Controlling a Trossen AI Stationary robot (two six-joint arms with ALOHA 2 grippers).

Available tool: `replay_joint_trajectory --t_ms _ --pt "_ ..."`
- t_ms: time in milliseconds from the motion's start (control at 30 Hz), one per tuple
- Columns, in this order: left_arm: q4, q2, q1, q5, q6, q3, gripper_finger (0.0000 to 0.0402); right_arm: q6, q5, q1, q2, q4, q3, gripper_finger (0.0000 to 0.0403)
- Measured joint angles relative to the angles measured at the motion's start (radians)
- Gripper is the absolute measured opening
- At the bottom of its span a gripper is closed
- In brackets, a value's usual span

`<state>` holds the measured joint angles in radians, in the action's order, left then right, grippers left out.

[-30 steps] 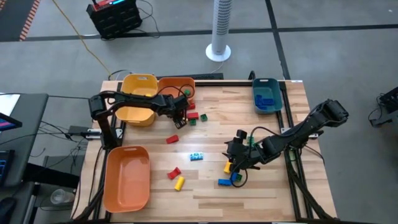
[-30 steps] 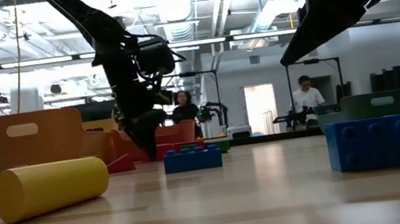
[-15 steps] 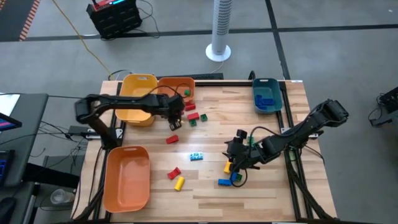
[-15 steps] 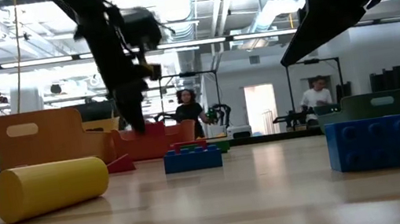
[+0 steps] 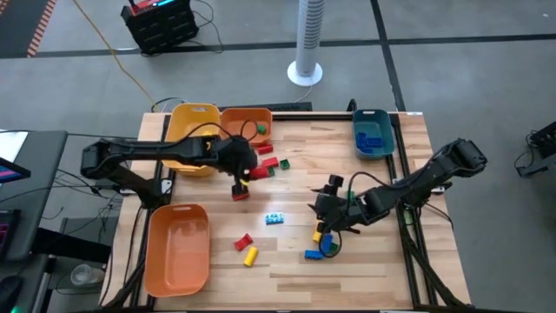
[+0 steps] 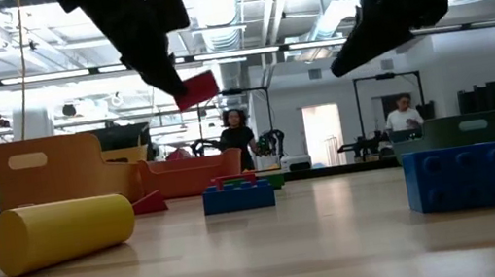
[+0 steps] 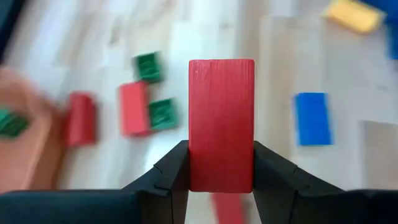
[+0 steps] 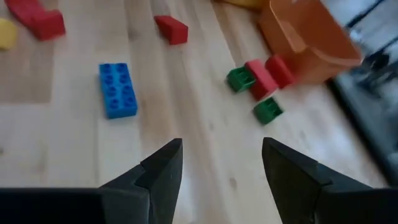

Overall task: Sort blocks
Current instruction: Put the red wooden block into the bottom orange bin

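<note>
Sorting is partly done: the left end effector (image 7: 221, 177) grips a red block (image 7: 221, 124) above the worktop (image 5: 295, 261); the right end effector (image 8: 221, 165) hangs partly open, empty; several blocks (image 5: 246, 249) remain loose.

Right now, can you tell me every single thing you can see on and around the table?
yellow bin: one, yellow, back left of the table
small orange bin: one, orange, right beside the yellow bin
big orange bin: one, orange, front left corner
teal bin: one, teal, back right, blue blocks inside
loose blocks: about a dozen, red, green, yellow and blue, spread over the table
red block: one, red, up in the air in the left claw
fan: one, white, on the floor behind the table
people: two, far off in the room
left claw: one, dark, shut on the red block
right claw: one, dark, open and empty, over the front right blocks
</note>
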<state>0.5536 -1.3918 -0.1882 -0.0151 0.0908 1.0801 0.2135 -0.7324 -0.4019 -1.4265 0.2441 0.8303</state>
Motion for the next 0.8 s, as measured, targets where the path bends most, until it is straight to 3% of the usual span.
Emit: replay_joint_trajectory --t_ms 233,433,633,800 --pt "-0.032 0.000 0.076 -0.073 0.055 0.000 0.0138 -0.288 0.001 0.026 0.000 -0.069 0.030 0.0230" --pt "0.064 0.000 0.194 -0.113 0.002 -0.009 0.0133 -0.325 0.001 0.032 0.000 -0.080 0.053 0.0230" --pt "0.206 0.060 0.332 -0.302 -0.224 -0.010 0.0133 -0.277 0.001 0.029 0.000 -0.061 0.053 0.0230" --pt "0.357 0.123 0.461 -0.323 -0.488 -0.010 0.0133 -0.276 0.001 0.032 0.000 -0.062 0.053 0.0230"
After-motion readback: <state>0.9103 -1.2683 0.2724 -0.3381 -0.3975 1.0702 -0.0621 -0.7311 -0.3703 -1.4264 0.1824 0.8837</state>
